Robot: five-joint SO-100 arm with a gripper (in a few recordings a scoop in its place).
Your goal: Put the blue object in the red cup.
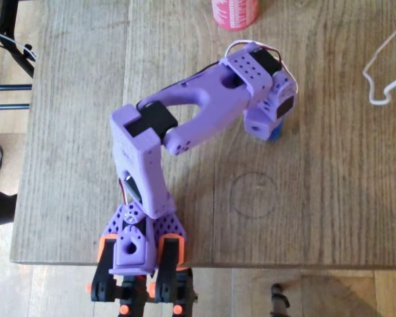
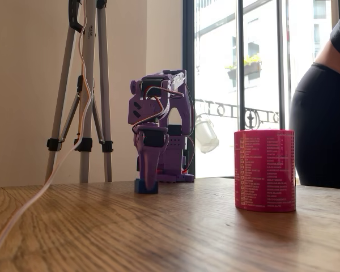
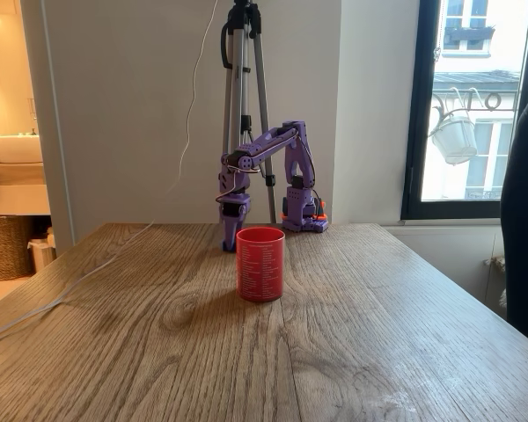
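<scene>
While the gripper (image 2: 148, 184) reaches down over the brick (image 2: 145, 187) on the table (image 2: 158, 238), how far its fingers are closed is unclear; they should seat squarely before lifting. Well apart stands the cup (image 2: 265, 170), path clear; a white cable (image 2: 22, 209) trails aside.

wooden table (image 3: 352, 352), tripod (image 2: 85, 85), white cable (image 1: 383, 72)

One overhead – two low, facing arm (image 3: 264, 154).
</scene>
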